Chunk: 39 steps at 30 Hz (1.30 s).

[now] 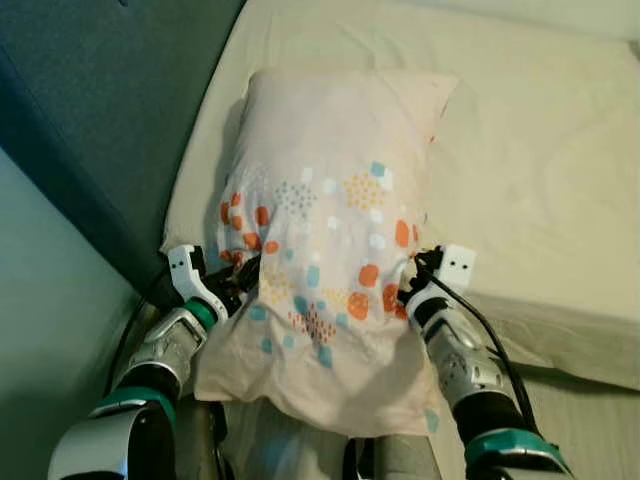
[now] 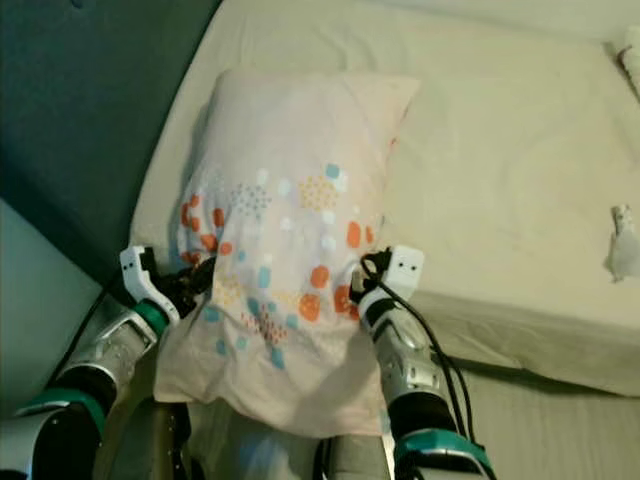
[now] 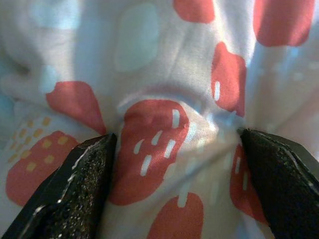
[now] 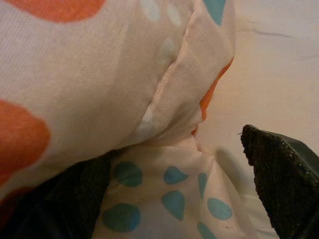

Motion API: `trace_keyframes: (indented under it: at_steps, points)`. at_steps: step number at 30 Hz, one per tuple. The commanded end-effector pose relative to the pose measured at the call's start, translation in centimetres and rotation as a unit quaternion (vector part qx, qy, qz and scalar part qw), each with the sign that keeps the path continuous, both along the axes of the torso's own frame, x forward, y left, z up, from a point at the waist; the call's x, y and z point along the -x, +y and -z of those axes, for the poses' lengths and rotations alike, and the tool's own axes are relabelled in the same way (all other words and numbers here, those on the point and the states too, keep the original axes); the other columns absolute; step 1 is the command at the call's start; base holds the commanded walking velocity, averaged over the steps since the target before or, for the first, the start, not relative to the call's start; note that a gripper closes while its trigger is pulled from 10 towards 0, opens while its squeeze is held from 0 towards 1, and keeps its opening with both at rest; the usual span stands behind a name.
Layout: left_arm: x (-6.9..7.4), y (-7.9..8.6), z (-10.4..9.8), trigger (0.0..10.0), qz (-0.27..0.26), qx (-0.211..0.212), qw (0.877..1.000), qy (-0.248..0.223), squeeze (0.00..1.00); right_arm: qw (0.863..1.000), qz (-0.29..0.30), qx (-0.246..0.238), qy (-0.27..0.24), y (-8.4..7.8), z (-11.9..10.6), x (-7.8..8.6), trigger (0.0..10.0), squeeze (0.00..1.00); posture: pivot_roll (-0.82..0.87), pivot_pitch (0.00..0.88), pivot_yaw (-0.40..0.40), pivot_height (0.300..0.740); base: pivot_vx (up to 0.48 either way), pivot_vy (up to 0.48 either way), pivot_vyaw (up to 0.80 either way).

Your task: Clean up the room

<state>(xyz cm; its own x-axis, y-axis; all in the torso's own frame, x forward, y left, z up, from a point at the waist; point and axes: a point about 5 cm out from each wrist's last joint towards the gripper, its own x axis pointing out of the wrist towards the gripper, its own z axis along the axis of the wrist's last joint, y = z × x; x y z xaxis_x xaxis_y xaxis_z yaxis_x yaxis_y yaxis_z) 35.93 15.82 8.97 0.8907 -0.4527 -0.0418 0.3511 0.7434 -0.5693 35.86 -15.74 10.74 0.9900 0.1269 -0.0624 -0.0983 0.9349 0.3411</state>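
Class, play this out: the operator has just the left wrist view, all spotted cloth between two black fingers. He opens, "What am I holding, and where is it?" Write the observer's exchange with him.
Observer: A pillow, its far end resting on a bed with a cream sheet.
Operator: Is my other arm helping?
Observer: Yes. The right gripper is at the pillow's opposite side, with cloth between its fingers, and the left gripper is at the near left edge.
Operator: Anything else on the bed?
Observer: A small white crumpled thing lies near the bed's right edge.
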Motion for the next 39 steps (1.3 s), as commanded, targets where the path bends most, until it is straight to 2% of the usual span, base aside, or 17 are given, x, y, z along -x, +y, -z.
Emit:
trace_keyframes:
  at_steps: [1,2,9,12,22,24,26,29,30,31,32,33,34,39]
  points:
    - [1.0,-0.9,1.7,3.6,0.030,-0.016,0.999,0.027,0.58,1.000,-0.014,-0.001,0.017,0.6,0.9,0.5,10.0,0.00,-0.04,0.321,-0.015,0.582,0.000,0.000,0.00]
    - [1.0,-0.8,1.8,0.0,0.026,-0.020,0.999,0.029,0.00,1.000,-0.017,-0.002,0.019,0.7,0.9,0.5,10.0,0.00,-0.04,0.318,-0.014,0.582,0.000,0.000,0.00]
    - [1.0,-0.6,1.8,0.0,0.018,-0.024,0.999,0.035,0.00,0.999,-0.044,0.001,0.033,1.6,1.3,1.0,10.0,0.00,-0.04,0.314,-0.014,0.582,0.000,0.000,0.00]
    - [1.0,-0.7,1.7,0.0,0.025,-0.007,0.999,0.034,0.00,0.997,-0.070,0.000,0.042,2.6,1.6,1.5,10.0,0.00,-0.04,0.316,-0.013,0.582,0.000,0.000,0.00]
    - [1.0,-1.2,1.6,0.0,0.038,0.014,0.999,0.028,0.00,0.993,-0.104,-0.007,0.050,4.2,1.7,1.9,10.0,0.00,-0.05,0.316,-0.010,0.582,0.000,0.000,0.00]
    - [0.9,-1.8,1.2,0.0,0.051,0.039,0.998,0.017,0.00,0.987,-0.149,-0.017,0.056,5.7,1.8,2.4,10.0,0.00,-0.04,0.311,-0.009,0.582,0.000,0.000,0.00]
    - [0.9,-1.8,1.2,0.0,0.051,0.039,0.998,0.017,0.00,0.987,-0.149,-0.017,0.056,5.7,1.8,2.4,10.0,0.00,-0.04,0.311,-0.009,0.582,0.000,0.000,0.00]
    - [0.9,-2.4,0.8,0.0,0.066,0.066,0.996,0.002,0.00,0.981,-0.184,-0.025,0.055,7.0,1.5,2.7,10.0,0.00,-0.03,0.306,-0.009,0.582,0.000,0.000,0.00]
    - [0.9,-2.4,0.8,0.0,0.066,0.066,0.996,0.002,0.00,0.981,-0.184,-0.025,0.055,7.0,1.5,2.7,10.0,0.00,-0.03,0.306,-0.009,0.582,0.000,0.000,0.00]
    - [0.8,-2.7,0.5,0.0,0.071,0.080,0.994,-0.008,0.00,0.979,-0.195,-0.032,0.053,7.6,1.3,2.8,5.1,0.00,-0.02,0.303,-0.006,0.582,0.000,0.000,0.00]
    - [0.7,-2.9,0.2,0.0,0.076,0.089,0.993,-0.018,0.00,0.978,-0.201,-0.038,0.051,8.1,1.1,2.8,1.7,0.00,-0.01,0.297,-0.002,0.582,0.000,0.000,0.00]
    - [0.7,-2.9,0.2,0.0,0.076,0.089,0.993,-0.018,0.00,0.978,-0.201,-0.038,0.051,8.1,1.1,2.8,1.7,0.00,-0.01,0.297,-0.002,0.582,0.000,0.000,0.00]
    - [0.7,-3.0,-0.2,0.0,0.078,0.102,0.991,-0.030,0.00,0.976,-0.206,-0.045,0.050,8.5,1.0,2.8,0.0,0.00,0.01,0.289,0.000,0.582,0.000,0.000,0.00]
    - [0.6,-3.0,-1.1,0.0,0.094,0.115,0.987,-0.062,0.00,0.975,-0.211,-0.060,0.046,9.3,0.9,2.7,0.0,0.00,0.05,0.257,0.009,0.582,0.000,0.000,0.00]
